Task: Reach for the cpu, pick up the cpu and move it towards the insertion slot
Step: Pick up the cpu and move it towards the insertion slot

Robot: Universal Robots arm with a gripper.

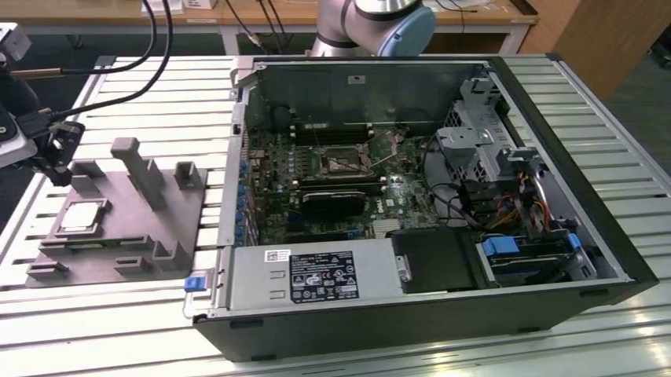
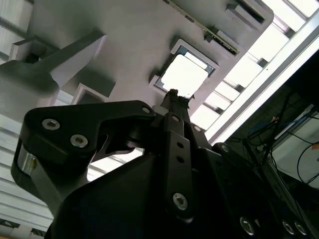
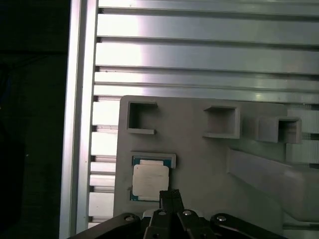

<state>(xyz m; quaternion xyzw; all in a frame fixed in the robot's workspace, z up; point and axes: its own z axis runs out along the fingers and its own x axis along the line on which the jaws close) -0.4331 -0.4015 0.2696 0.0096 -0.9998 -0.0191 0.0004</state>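
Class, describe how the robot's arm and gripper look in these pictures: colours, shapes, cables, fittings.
The arm shows a rounded silver-grey joint with a light blue cap. Black cables run towards its wrist. The gripper is matte black, built of angular linked plates held by silver screws, and it narrows to a slim black tip.

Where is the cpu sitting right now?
The cpu lies in its recess on the grey fixture plate at the exterior view's left, outside the computer case; in both wrist views the gripper hangs close by it.
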